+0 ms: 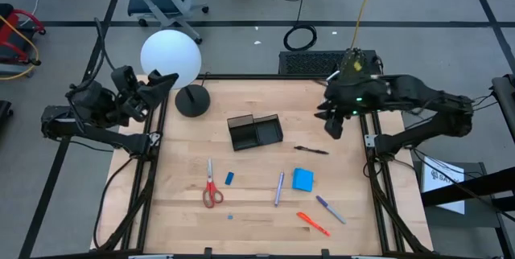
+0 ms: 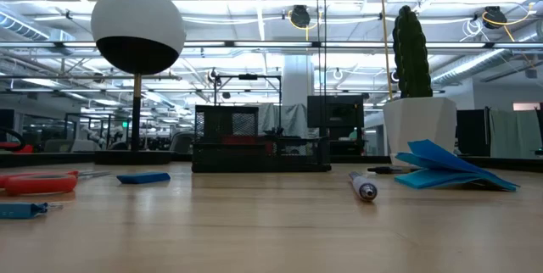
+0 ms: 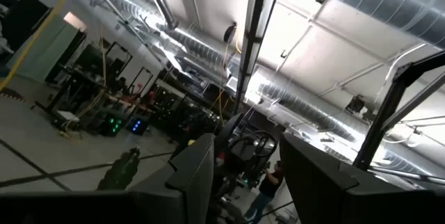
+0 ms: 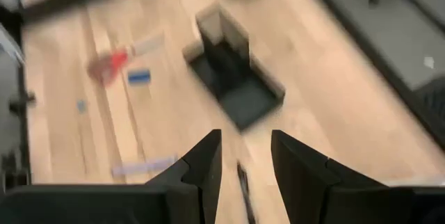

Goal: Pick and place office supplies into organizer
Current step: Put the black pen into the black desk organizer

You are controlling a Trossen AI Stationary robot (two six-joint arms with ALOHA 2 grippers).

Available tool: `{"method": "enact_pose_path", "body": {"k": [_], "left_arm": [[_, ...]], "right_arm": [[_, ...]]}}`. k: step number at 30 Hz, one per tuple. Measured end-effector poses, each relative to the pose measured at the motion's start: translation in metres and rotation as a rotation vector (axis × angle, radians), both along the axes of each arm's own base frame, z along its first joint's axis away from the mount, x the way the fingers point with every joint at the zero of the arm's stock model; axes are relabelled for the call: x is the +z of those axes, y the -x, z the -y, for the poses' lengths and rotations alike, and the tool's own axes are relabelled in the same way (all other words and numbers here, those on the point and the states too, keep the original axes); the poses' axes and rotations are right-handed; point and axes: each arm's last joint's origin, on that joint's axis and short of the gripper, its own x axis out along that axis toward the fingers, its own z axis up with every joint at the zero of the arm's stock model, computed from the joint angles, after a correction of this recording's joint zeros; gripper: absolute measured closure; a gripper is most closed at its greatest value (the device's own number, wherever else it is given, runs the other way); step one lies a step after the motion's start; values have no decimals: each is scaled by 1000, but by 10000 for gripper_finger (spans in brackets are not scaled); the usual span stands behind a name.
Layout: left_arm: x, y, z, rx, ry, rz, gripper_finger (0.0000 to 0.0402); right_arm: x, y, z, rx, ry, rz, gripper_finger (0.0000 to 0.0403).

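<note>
Organizer (image 1: 255, 131) sits near the middle of the wooden bench (image 1: 185, 211), both compartments showing nothing inside. Just beside it toward the right arm lies the black pen (image 1: 311, 150). Nearer the front edge lie the red-handled scissors (image 1: 212, 188), the tiny blue eraser (image 1: 229, 178), the grey-purple pen (image 1: 279, 187), the blue square notepad (image 1: 302, 179), the purple marker (image 1: 330, 208) and the orange marker (image 1: 312, 223), all apart from one another. The right end effector (image 1: 335, 122) hangs above the bench's right side, fingers parted and released, with the black pen and organizer ahead of it in its wrist view. The left end effector (image 1: 163, 82) waits raised at the far left corner, pointing up into the room, fingers apart and grasping nothing.
</note>
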Motion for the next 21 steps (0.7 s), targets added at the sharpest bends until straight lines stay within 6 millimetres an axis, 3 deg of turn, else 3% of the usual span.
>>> {"method": "enact_pose_path", "body": {"k": [12, 21], "left_arm": [[-4, -12, 1, 4, 5, -35, 231], [-4, -12, 1, 12, -12, -40, 231]], "right_arm": [[-44, -38, 6, 130, 68, -299, 287], [-117, -47, 10, 206, -27, -334, 287]]}}
